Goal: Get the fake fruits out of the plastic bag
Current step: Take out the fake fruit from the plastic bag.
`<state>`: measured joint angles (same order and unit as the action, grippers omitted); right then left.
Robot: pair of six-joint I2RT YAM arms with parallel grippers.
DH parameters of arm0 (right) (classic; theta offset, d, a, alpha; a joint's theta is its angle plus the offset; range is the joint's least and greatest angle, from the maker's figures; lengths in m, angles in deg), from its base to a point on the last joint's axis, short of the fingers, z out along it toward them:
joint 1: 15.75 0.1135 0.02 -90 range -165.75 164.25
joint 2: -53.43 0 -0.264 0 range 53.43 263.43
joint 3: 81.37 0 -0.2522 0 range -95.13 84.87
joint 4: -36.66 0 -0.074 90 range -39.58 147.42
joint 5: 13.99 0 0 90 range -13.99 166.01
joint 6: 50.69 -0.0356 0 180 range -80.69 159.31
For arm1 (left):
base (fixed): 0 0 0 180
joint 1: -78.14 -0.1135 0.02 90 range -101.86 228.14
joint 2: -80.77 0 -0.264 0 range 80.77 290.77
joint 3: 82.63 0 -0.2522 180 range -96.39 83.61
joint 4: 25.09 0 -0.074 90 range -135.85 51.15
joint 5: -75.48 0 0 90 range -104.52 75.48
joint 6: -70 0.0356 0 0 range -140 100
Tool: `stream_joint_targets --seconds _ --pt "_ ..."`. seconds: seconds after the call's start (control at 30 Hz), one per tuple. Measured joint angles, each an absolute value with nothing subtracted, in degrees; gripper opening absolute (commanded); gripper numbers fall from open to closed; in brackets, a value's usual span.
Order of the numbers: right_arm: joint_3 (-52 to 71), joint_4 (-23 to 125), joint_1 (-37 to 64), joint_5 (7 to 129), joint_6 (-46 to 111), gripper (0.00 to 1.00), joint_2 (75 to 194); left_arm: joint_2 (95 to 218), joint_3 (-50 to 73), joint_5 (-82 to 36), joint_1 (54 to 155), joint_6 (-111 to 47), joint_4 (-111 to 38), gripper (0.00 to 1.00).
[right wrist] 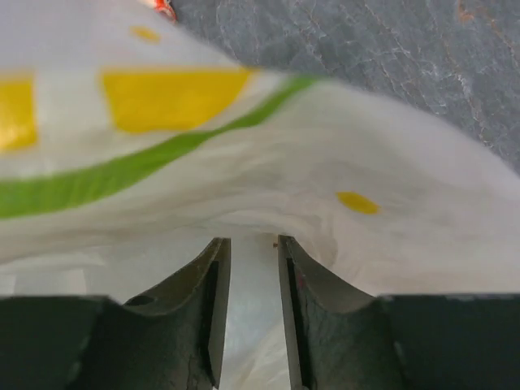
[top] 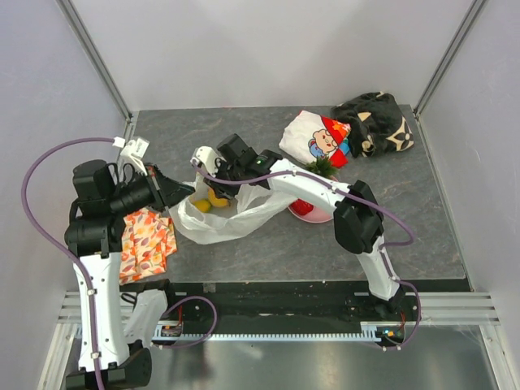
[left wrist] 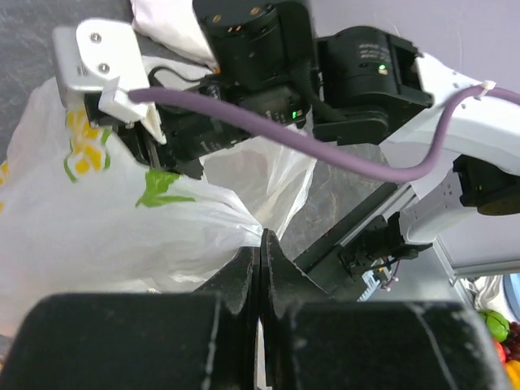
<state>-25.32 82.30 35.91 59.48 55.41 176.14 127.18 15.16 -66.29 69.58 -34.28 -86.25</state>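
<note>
The plastic bag (top: 223, 219) lies crumpled at the table's middle left, white with yellow and green prints. A yellow fake fruit (top: 216, 198) shows in its mouth. My left gripper (top: 180, 193) is shut on the bag's left edge, and a thin strip of film shows between its jaws (left wrist: 260, 237). My right gripper (top: 208, 180) reaches down at the bag's mouth; in the right wrist view its jaws (right wrist: 253, 240) stand a little apart, tips against the bag film (right wrist: 244, 154). A shiny red fruit (top: 302, 206) sits right of the bag. A green crown (top: 322, 166) pokes out behind the right arm.
An orange patterned cloth (top: 146, 242) lies at the near left under my left arm. A white cartoon cloth (top: 313, 140) and a dark patterned cloth (top: 378, 122) lie at the back right. A pink dish (top: 322, 216) holds the red fruit.
</note>
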Motion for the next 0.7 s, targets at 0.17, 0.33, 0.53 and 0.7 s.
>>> stream_joint_targets --seconds 0.17,0.33,0.53,0.7 --pt "-25.9 80.1 36.5 62.0 53.3 0.68 176.9 128.4 19.6 -65.4 69.6 -34.3 -87.1 0.02" --pt "-32.0 77.5 37.3 65.9 51.0 0.81 183.2 131.0 22.7 -62.5 69.6 -34.2 -88.9 0.16" --pt "-34.9 77.1 38.1 71.8 49.9 0.88 189.1 131.2 22.9 -60.7 69.6 -34.0 -89.9 0.16" --pt "-34.9 78.1 38.5 74.7 49.3 0.81 190.1 131.2 22.9 -59.9 69.6 -33.9 -90.0 0.16"
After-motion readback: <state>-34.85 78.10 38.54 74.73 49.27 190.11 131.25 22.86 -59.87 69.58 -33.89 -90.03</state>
